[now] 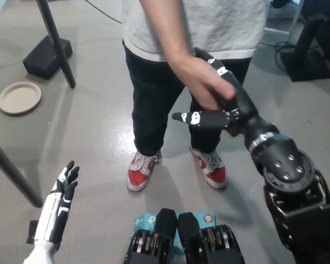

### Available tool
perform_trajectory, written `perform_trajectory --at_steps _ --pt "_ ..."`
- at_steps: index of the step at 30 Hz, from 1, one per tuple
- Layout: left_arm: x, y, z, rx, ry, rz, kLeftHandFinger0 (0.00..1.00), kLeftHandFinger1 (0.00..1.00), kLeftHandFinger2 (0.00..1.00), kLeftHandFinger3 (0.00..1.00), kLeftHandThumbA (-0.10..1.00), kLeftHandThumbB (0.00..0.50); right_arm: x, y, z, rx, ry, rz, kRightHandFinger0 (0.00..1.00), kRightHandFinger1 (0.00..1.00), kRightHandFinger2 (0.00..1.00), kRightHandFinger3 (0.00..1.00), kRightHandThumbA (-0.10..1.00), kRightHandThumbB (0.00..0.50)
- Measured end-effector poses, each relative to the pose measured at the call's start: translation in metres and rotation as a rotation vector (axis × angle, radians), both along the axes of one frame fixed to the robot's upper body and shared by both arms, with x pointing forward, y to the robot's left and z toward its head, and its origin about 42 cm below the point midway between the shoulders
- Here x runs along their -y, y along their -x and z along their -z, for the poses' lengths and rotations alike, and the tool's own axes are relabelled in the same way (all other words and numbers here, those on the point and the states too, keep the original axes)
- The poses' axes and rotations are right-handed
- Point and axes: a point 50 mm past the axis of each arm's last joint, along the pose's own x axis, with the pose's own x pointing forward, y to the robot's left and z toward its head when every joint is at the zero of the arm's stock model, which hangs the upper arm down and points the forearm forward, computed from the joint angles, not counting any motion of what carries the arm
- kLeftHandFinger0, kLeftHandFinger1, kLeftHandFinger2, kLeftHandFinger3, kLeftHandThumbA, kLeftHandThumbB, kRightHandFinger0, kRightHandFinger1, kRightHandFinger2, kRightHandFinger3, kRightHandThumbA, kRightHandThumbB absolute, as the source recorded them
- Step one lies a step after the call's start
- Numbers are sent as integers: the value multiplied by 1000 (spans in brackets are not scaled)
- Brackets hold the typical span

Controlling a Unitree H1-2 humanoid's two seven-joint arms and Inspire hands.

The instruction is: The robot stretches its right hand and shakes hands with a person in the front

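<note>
Right hand [223, 102] meets the person's hand [201, 82] right in front of their waist, handshake basically on.

The black hand is stretched up and forward from the lower right. The person's hand [201, 82] lies across its palm and covers part of it, so the two are touching, but the black fingers look fairly spread: one pokes out to the left below the person's hand, others stick up past it toward the grey shirt [209, 25]. Can't tell if it has actually closed around the hand. The white left hand [63, 190] just hangs low at the lower left, fingers straight and loosely apart, holding nothing. The person stands on the grey floor in red and white sneakers [140, 171], and a tan plate [20, 98] sits on the floor off to the left.
</note>
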Motion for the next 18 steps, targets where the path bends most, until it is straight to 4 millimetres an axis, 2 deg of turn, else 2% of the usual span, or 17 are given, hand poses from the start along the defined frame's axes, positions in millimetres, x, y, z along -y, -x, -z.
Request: perform_trajectory --at_steps 2,7,9,10,11,12,13,14,15,17,18 --pt "0 0 -1 4 -3 1 1000 1000 1000 1000 1000 68 -2 -12 3 -31 22 12 1000 1000 1000 1000 1000 302" --pt "1 -1 -3 10 -5 3 1000 1000 1000 1000 1000 93 -8 -32 7 -81 52 29 1000 1000 1000 1000 1000 313" --pt "1 -1 -3 11 -5 3 1000 1000 1000 1000 1000 82 -13 -39 10 -104 57 29 1000 1000 1000 1000 987 303" --pt "1 -1 -3 11 -6 4 1000 1000 1000 1000 1000 85 -16 -43 11 -117 57 28 1000 1000 1000 1000 951 298" --pt "1 -1 -3 12 -6 4 1000 1000 1000 1000 1000 86 -18 -45 11 -120 56 27 1000 1000 1000 1000 837 301" --pt "1 -1 -3 12 -7 4 1000 1000 1000 1000 1000 85 -20 -47 12 -125 55 28 1000 1000 1000 1000 827 301" --pt "0 -1 -3 12 -8 4 1000 1000 1000 1000 1000 83 -22 -49 11 -128 51 30 1000 1000 1000 1000 732 271" --pt "0 -1 -3 12 -9 4 1000 1000 1000 1000 1000 88 -25 -49 10 -125 47 34 1000 1000 1000 1000 569 229" --pt "0 -1 -4 12 -8 4 1000 1000 1000 1000 1000 91 -26 -50 9 -121 45 38 804 1000 1000 1000 442 208" --pt "0 -2 -4 14 -9 4 1000 1000 1000 1000 1000 95 -29 -49 7 -105 36 52 639 851 1000 1000 269 152" --pt "1 -2 -4 15 -9 5 1000 1000 1000 1000 1000 94 -30 -49 7 -97 33 59 544 724 1000 1000 238 136"
